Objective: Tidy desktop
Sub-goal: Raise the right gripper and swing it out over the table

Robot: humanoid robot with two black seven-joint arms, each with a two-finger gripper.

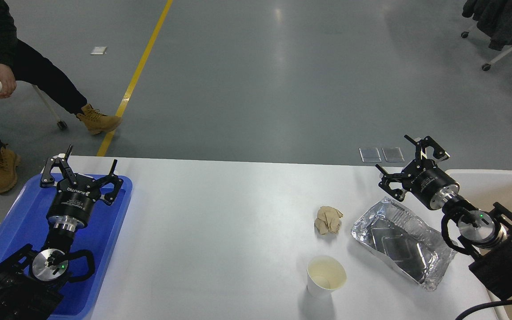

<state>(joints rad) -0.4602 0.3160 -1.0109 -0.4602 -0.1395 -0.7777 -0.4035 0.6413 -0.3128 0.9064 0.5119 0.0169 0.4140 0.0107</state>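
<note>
The white desktop (220, 222) fills the lower part of the head view. On its right side lie a crumpled brown paper ball (328, 219), an upright white paper cup (326, 275) and a crushed foil tray (400, 242). My right gripper (396, 158) hovers open just beyond the foil tray's far corner, with nothing between its fingers. My left gripper (89, 159) hangs open and empty over the far end of the blue tray (20, 222).
The blue tray sits at the desktop's left edge. A beige rimmed bin (500, 186) stands at the right edge, behind my right arm. A seated person (20, 71) holding a small cup is beyond the table's far left corner.
</note>
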